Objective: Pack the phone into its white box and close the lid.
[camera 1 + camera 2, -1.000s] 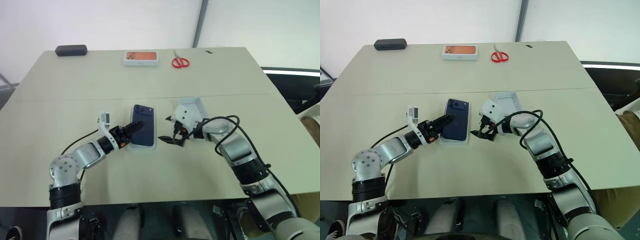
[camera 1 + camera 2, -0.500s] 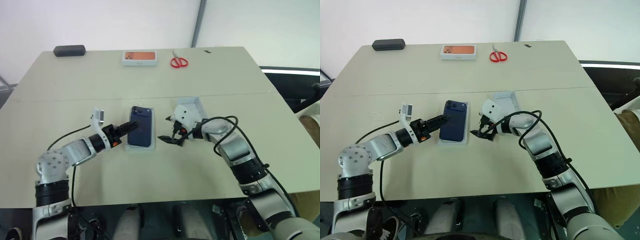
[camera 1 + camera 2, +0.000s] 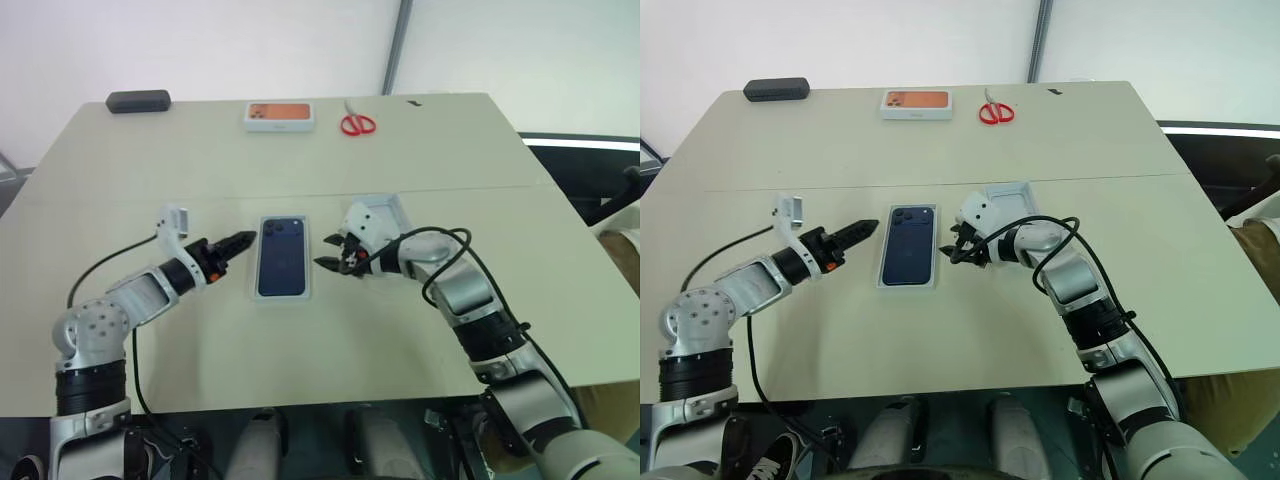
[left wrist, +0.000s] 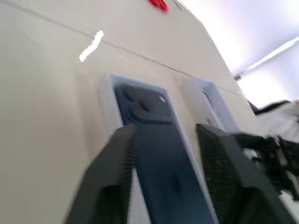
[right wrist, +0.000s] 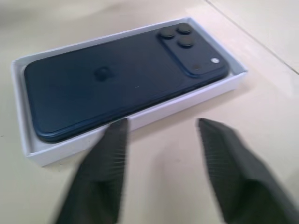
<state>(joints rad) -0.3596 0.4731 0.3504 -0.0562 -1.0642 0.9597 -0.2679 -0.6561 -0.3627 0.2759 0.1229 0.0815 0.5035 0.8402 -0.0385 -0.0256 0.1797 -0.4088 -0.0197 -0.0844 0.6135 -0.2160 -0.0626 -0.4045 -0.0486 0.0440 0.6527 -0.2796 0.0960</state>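
Beige table [image 3: 420,150]: navy phone [image 3: 282,266] lies in the white box [image 3: 259,292]; no readable writing. Left gripper [image 3: 243,240] has backed off leftward. Left wrist view: fingers [image 4: 112,182] parted. Right wrist view: right gripper [image 5: 161,122] spread, beside box.

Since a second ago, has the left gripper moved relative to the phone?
Yes. The left gripper has drawn back to the robot's left, off the phone, which lies in the white box; its tips now sit beside the box, apart from it.
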